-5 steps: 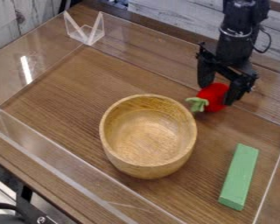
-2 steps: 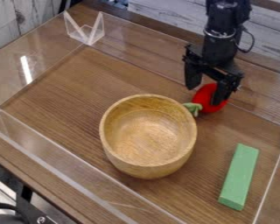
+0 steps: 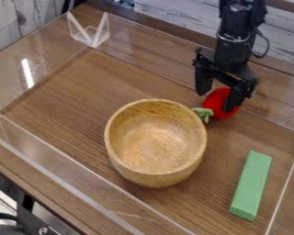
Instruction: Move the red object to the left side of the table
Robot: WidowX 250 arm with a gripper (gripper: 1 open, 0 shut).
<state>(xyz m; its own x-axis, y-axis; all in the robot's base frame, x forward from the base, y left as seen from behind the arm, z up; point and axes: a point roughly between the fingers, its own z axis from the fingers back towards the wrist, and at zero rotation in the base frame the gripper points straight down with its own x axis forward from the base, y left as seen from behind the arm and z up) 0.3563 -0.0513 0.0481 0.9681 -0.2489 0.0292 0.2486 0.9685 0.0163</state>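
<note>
The red object, a small toy strawberry with a green leafy end pointing toward the bowl, lies on the table at the right, just beyond the wooden bowl's rim. My gripper hangs straight down over it, open, with its black fingers straddling the strawberry on either side. The fingers partly cover the strawberry's upper side. I cannot tell whether the fingers touch it.
A wooden bowl stands at the table's centre, right beside the strawberry. A flat green block lies at the front right. Low clear acrylic walls border the table, with a clear bracket at the far left corner.
The gripper has shifted slightly left and now sits more squarely over the strawberry. Its jaws stay open and the strawberry has shifted slightly toward the bowl.
</note>
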